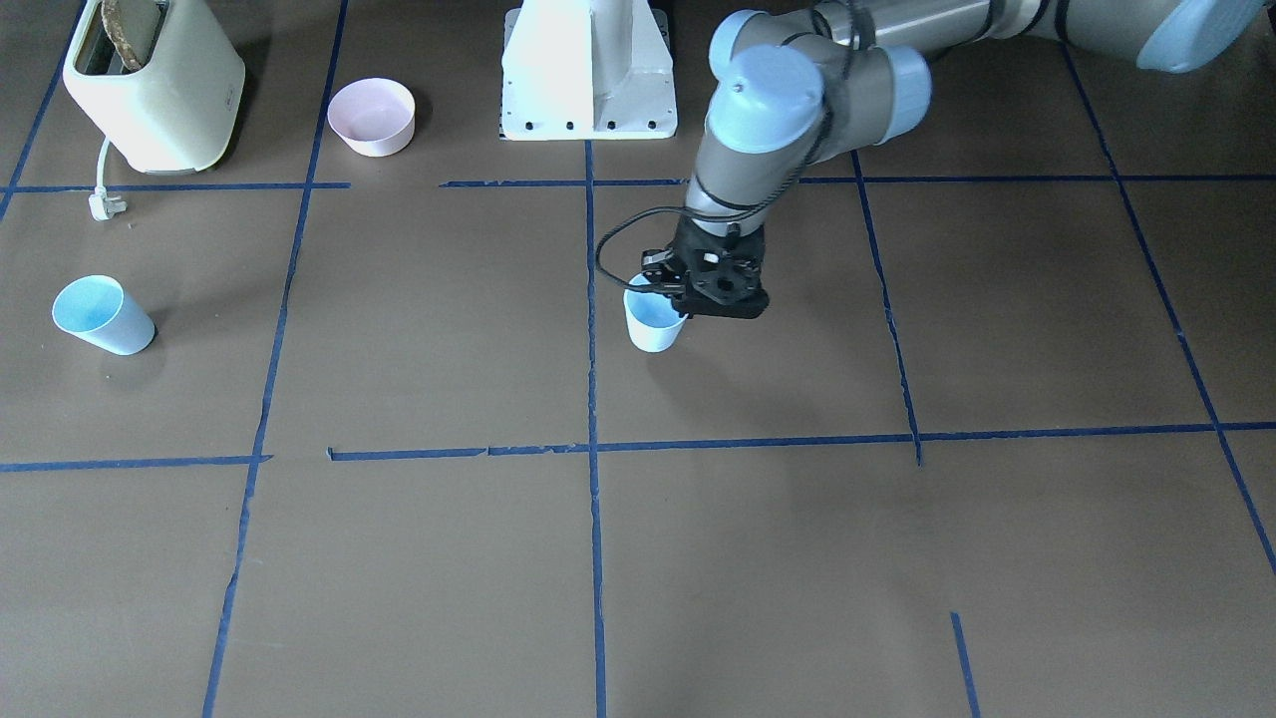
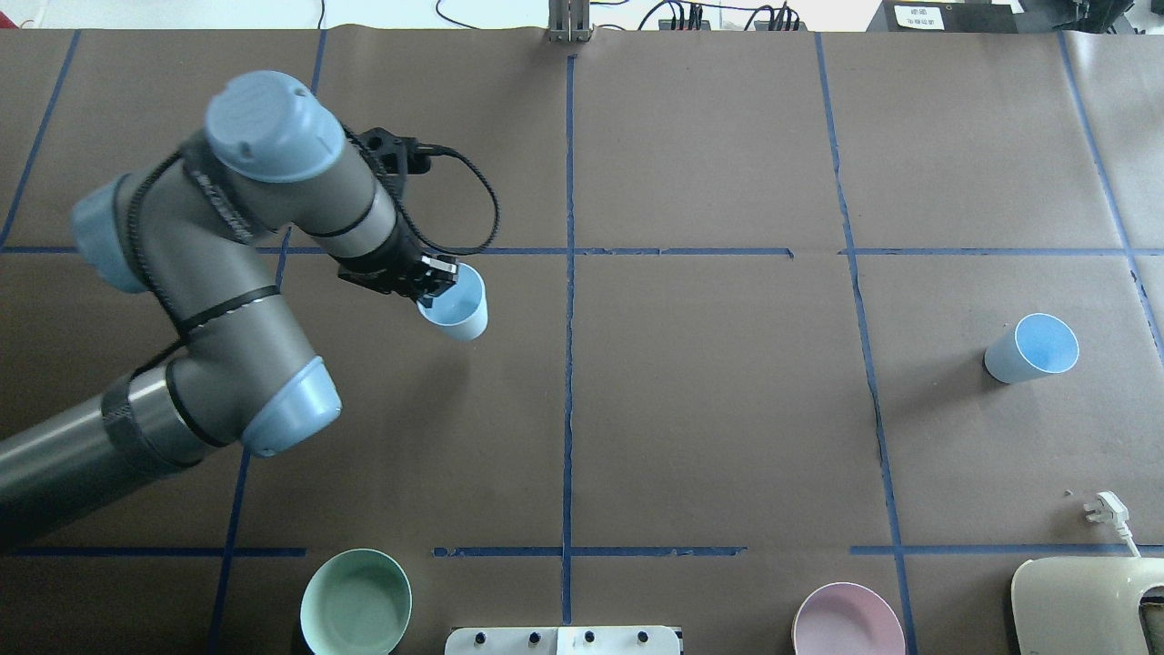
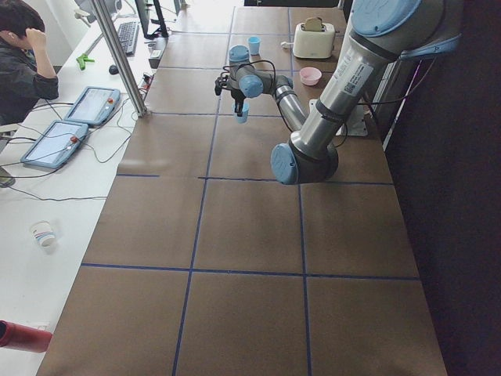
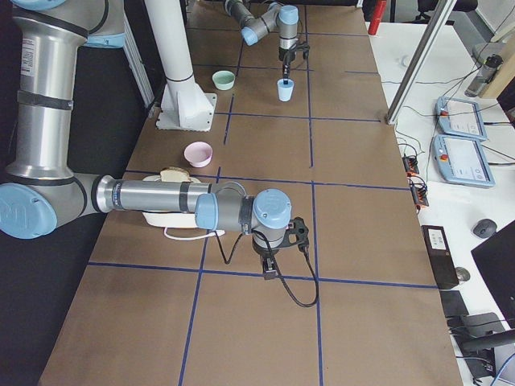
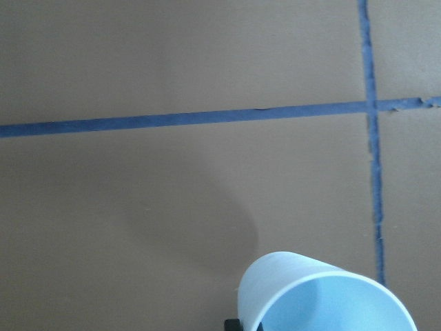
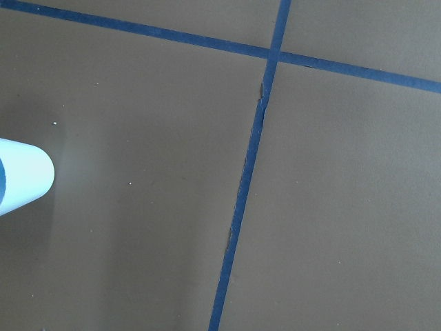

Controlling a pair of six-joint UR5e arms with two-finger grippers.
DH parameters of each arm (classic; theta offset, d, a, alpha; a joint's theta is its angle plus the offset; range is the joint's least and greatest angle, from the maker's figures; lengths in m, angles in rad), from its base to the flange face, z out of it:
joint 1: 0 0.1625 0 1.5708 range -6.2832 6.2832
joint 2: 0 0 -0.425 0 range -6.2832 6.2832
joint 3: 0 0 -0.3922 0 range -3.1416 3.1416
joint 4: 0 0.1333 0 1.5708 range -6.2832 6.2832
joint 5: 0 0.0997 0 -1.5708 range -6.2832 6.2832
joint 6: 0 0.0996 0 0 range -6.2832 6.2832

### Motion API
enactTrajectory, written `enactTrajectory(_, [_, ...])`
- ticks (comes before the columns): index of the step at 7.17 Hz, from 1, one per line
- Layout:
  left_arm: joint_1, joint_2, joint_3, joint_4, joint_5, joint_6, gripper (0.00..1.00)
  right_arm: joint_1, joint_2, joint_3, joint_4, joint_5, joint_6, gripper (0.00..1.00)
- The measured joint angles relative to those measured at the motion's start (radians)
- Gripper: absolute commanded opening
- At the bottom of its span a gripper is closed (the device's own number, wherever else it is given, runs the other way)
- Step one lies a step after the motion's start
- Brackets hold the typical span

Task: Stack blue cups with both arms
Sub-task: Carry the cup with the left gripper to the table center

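My left gripper (image 2: 435, 284) is shut on the rim of a pale blue cup (image 2: 456, 311), one finger inside and one outside. It holds the cup slightly tilted, low over the table left of the centre line. The cup also shows in the front view (image 1: 654, 321) and in the left wrist view (image 5: 324, 296). The second blue cup (image 2: 1032, 349) stands alone at the far right, and its edge shows in the right wrist view (image 6: 21, 181). My right gripper (image 4: 269, 268) shows only in the exterior right view, so I cannot tell whether it is open or shut.
A cream toaster (image 1: 150, 85) with its loose plug (image 1: 103, 206) stands near the robot's right. A pink bowl (image 1: 372, 116) and a mint-green bowl (image 2: 356, 602) sit on either side of the white pedestal (image 1: 588, 70). Blue tape lines grid the brown table.
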Motion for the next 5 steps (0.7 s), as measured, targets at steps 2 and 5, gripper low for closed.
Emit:
enactTrajectory(2, [0.056,-0.051,0.088,-0.070,0.049,-0.033,0.42,0.000,0.000,0.000,-0.001,-0.001,0.000,1.00])
enactTrajectory(5, [0.078,-0.054,0.106,-0.092,0.070,-0.032,1.00,0.000,0.000,-0.001,-0.001,0.000,0.000,1.00])
